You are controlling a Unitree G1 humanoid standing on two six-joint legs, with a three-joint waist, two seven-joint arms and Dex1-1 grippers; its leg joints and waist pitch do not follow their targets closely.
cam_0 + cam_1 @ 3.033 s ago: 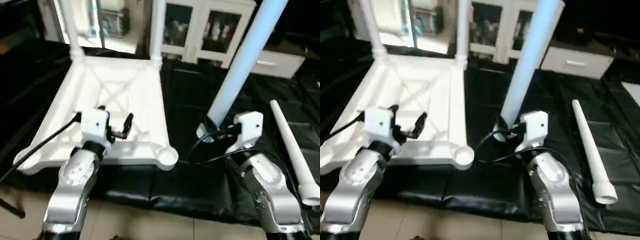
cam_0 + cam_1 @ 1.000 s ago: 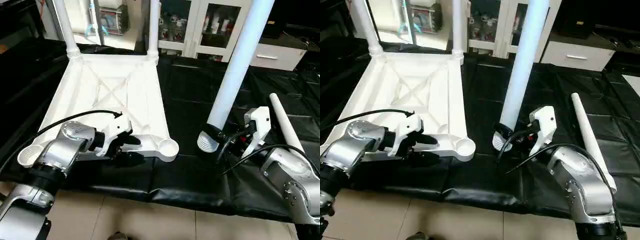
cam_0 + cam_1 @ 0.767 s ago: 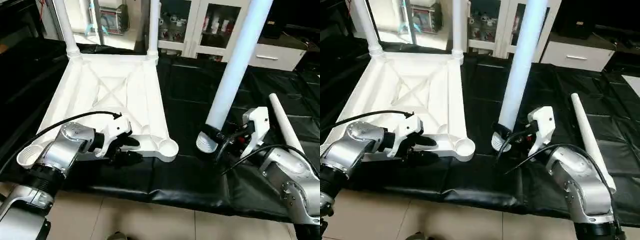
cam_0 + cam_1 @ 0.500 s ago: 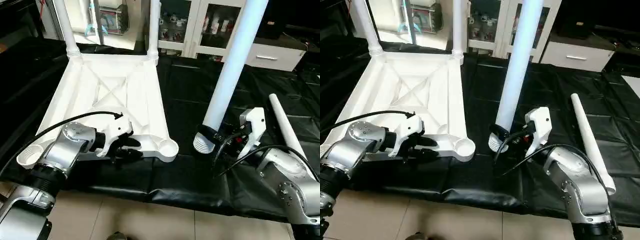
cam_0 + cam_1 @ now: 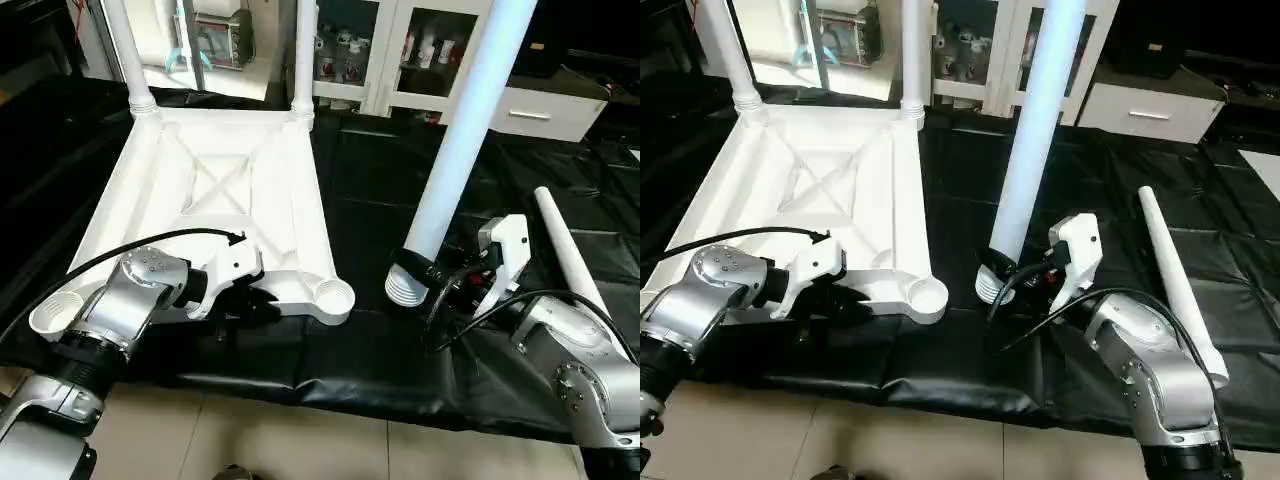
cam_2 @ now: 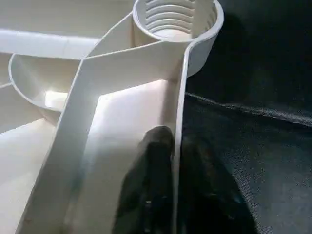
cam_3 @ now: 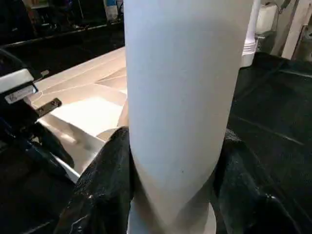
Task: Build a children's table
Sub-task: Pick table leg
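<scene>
- At far left, the left hand [image 6: 173, 195] pinches the near rim wall of the white table top [image 5: 215, 215], one black finger [image 6: 155, 161] inside the wall and one outside.
- The table top lies upside down on a black mat [image 5: 370, 360] on a work table, its X-ribbed underside facing up.
- Two legs [image 5: 128, 50] stand upright in the two far corner sockets.
- The near left socket [image 5: 55, 315] and the near right socket [image 5: 333, 295] are empty; the wrist view shows threads inside the near right one.
- Right of the top, the right hand [image 5: 440, 275] is closed around the thick lower end of a third leg [image 5: 465, 130], which rises tall and leans slightly; its ribbed foot hangs near the mat, just beside the near right socket but apart from it.
- At far right, a fourth leg [image 5: 575, 270] lies loose on the mat.
- Judged step: the left hand steadies the top while the third leg is brought to the near right socket.
- The next move likely calls for carrying the ribbed end over that socket, setting the leg upright, then pressing or twisting it in.
</scene>
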